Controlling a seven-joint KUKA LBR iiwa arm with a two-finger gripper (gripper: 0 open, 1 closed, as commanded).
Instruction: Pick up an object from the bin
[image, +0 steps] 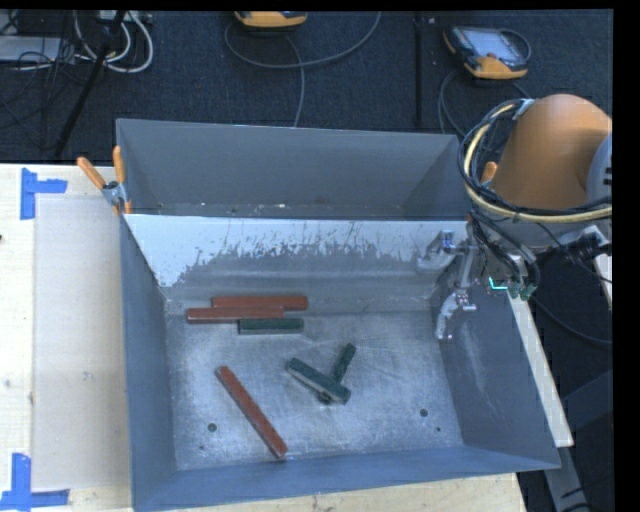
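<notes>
My gripper (447, 322) hangs near the bin's right wall, above the floor, with nothing between its fingers. Nearest to it, to its left at the bin's middle, two dark green bars (322, 378) lie crossed. Further left, two reddish-brown bars (250, 306) lie side by side with a short dark green bar (270, 325) just below them. A long reddish-brown bar (251, 411) lies diagonally at the front left.
The arm with its orange cover and cables stands over the bin's right rim. The bin's sloped walls rise on all sides, and the right wall is close beside the gripper.
</notes>
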